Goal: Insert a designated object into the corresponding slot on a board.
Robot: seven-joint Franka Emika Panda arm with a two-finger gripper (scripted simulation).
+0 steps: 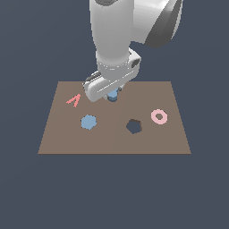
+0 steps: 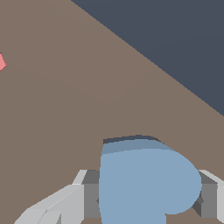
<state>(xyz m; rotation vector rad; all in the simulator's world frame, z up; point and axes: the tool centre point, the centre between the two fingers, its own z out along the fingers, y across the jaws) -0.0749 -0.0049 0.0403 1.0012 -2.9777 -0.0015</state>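
While the Franka arm stands over the far half of the brown board in the exterior view, its gripper hangs low, close to the board surface. A light-blue heart piece shows directly beneath the gripper body, between the fingers; only a small part of it is visible there, and the heart outline cannot be confirmed from this view. Nearer the camera than the gripper and toward the exterior view's left lies a light-blue hexagon piece, well apart from the tool. Nearer the camera and toward the exterior view's right is a dark pentagon-shaped hole, with a pink ring just beyond it on the same side. A red V-shaped piece lies beside the gripper on the exterior view's left. The heart-shaped slot cannot be made out in this view.

Seen from the wrist view, the heart piece fills the space between the two grey fingers, its rounded lobe reaching toward the opposite finger. Both fingers stand against the sides of the piece, so the gripper is partly closed and clamped on it. Brown board surface lies beyond the piece, and the board edge runs diagonally past it. A corner of the red piece shows at the frame edge, well apart from the tool.
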